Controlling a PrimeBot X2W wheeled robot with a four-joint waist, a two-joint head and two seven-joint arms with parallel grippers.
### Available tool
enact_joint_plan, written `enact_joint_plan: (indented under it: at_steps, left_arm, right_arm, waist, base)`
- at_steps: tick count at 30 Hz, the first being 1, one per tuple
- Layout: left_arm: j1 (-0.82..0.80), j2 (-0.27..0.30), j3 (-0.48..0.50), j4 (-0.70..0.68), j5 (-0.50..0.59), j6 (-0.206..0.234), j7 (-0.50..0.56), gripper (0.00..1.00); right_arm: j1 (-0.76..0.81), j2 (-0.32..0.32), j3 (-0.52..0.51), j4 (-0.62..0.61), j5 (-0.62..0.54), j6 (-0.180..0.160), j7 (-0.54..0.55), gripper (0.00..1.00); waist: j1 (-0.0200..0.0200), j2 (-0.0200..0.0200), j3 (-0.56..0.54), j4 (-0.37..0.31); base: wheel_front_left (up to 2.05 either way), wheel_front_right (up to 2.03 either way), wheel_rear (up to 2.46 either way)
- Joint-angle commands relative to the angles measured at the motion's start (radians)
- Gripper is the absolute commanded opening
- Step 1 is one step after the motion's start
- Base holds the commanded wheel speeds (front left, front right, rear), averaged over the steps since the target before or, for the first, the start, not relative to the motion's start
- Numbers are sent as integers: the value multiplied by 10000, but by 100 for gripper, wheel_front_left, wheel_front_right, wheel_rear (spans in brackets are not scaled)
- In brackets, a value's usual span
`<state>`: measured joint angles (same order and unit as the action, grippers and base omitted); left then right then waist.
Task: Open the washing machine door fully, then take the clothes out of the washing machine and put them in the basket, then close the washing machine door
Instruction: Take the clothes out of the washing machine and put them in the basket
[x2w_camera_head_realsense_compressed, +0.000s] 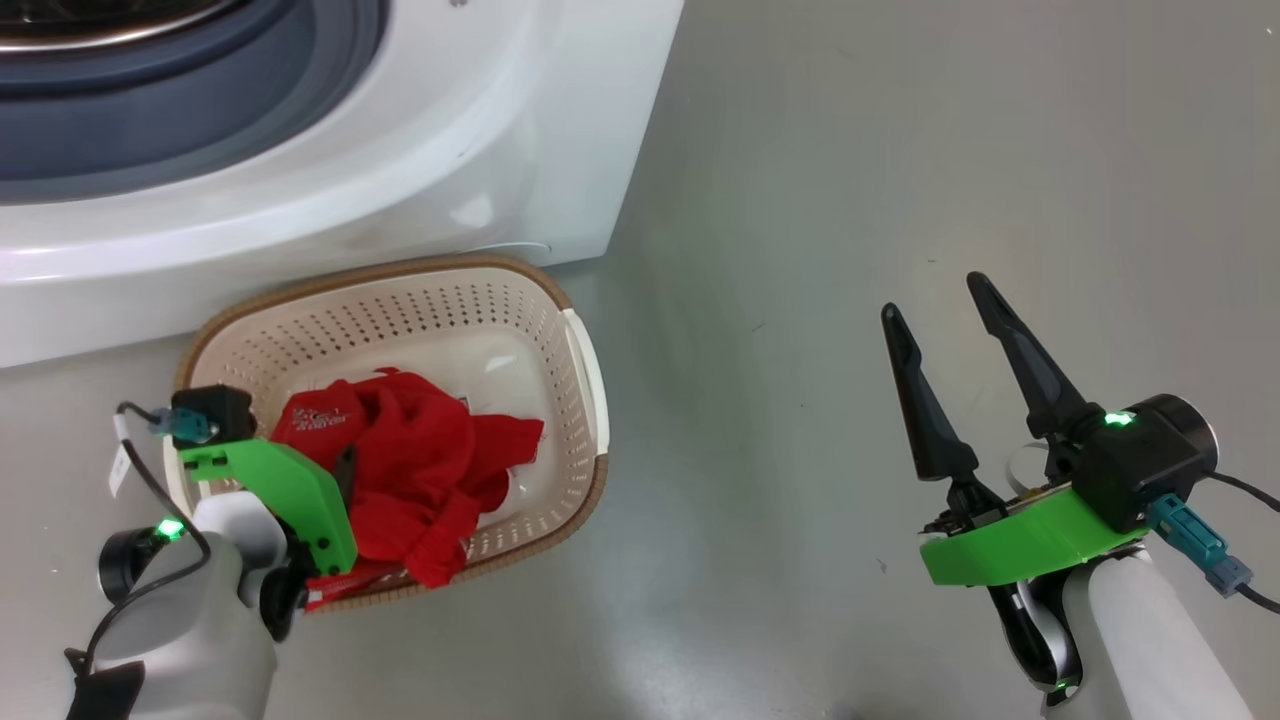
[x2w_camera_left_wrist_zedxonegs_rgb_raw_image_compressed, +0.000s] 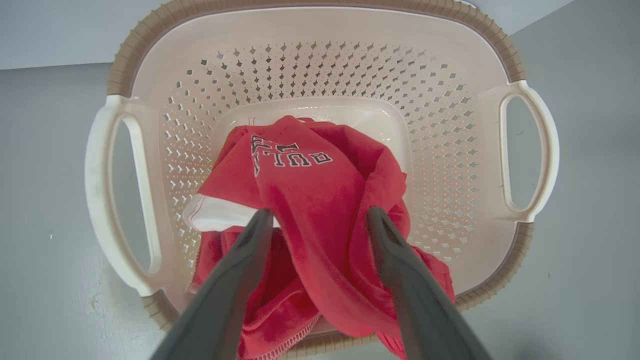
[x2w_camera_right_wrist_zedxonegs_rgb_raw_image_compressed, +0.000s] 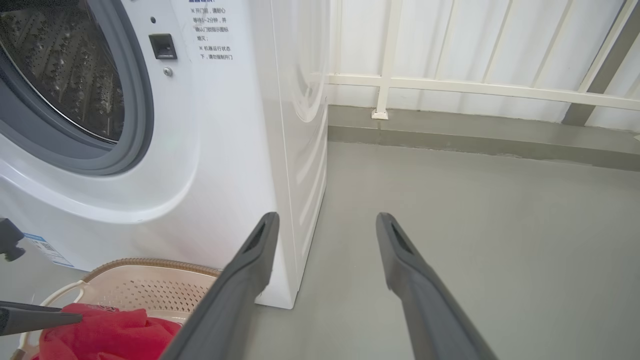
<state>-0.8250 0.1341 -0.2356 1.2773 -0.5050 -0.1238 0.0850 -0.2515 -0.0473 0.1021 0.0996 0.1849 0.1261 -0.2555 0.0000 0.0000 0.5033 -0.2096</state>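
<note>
Down beside the washing machine (x2w_camera_head_realsense_compressed: 500, 150), the basket (x2w_camera_head_realsense_compressed: 400, 275) sits on the grey floor (x2w_camera_head_realsense_compressed: 800, 200) with the clothes (x2w_camera_head_realsense_compressed: 420, 470) heaped inside. Over the pile the left gripper (x2w_camera_left_wrist_zedxonegs_rgb_raw_image_compressed: 320, 215) has its fingers spread apart, a red fold lying loose between them. Well off to the side, the right gripper (x2w_camera_head_realsense_compressed: 934, 300) is spread too, empty.

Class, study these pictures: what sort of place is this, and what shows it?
Probably a laundry corner, perhaps a balcony: a front-loading washing machine, a basket holding red clothes on the grey floor, and a pale railing behind.
</note>
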Motion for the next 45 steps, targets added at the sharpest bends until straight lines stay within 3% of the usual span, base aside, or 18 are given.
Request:
enact_joint_plan:
  at_steps: [1, 13, 24, 33, 45]
  left_arm:
    - [-123, 393, 160, -68, -66, 50, -222, 100]
    - [38, 272, -284, -198, 232, 21, -2543, 100]
    - [646, 29, -120, -914, 112, 175, -3444, 100]
    - [2089, -70, 745, -3771, 337, 637, -3465, 100]
    - [4833, -203, 1753, -8860, 1625, 782, -3467, 100]
  right_arm:
    - [-68, -29, 175, -258, 72, 46, -63, 100]
    - [96, -29, -129, -153, -30, 46, -63, 100]
    - [306, -29, -266, 46, -224, 46, -63, 100]
    - [564, -29, -548, 367, -310, 46, -63, 100]
    - [1025, -29, -1029, 708, -520, 46, -63, 100]
  waist:
    - [0, 0, 80, -69]
    - [0, 0, -500, 364]
    - [0, 0, -1344, 1006]
    - [0, 0, -2274, 1480]
    - [0, 0, -3871, 1758]
  base:
    - [0, 0, 0]
    - [0, 0, 0]
    - [0, 0, 0]
    - [0, 0, 0]
    - [0, 0, 0]
